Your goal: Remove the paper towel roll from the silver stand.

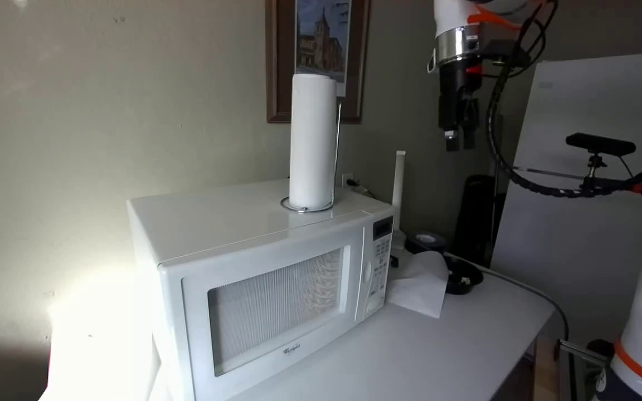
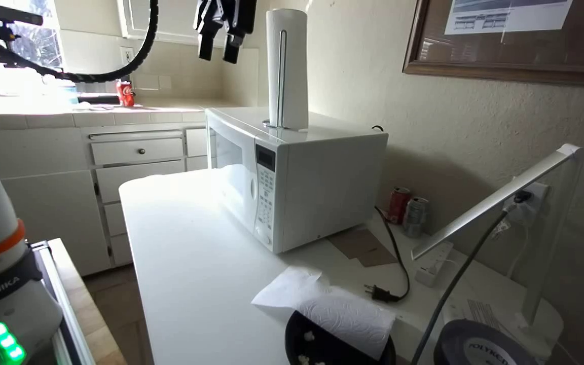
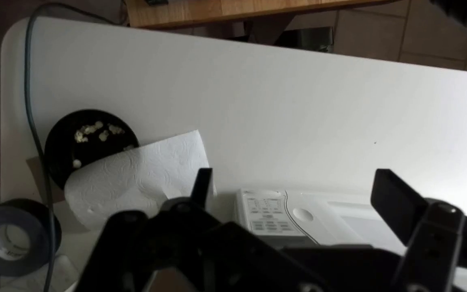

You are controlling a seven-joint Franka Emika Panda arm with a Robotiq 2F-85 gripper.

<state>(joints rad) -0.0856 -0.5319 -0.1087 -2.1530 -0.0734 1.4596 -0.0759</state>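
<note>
Tall, smooth white paper towel roll [image 1: 312,142], core hidden, stands upright on silver stand [image 2: 281,81], a thin shiny wire w/ looped top & ring base, atop glossy white microwave [image 2: 327,192]. Black gripper [image 2: 218,53], jaws parted wide, hangs in air well apart from roll; cropped at top in an ext. view. On tabletop [image 2: 190,253], embossed paper sheet [image 3: 144,176] covers pt. of round black bowl [image 3: 61,142] w/ pale lumpy bits [image 3: 91,129].

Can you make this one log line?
black gripper: open, empty; tall white paper towel roll: upright on looped silver wire stand; underneath: white microwave; removal: pending
</note>
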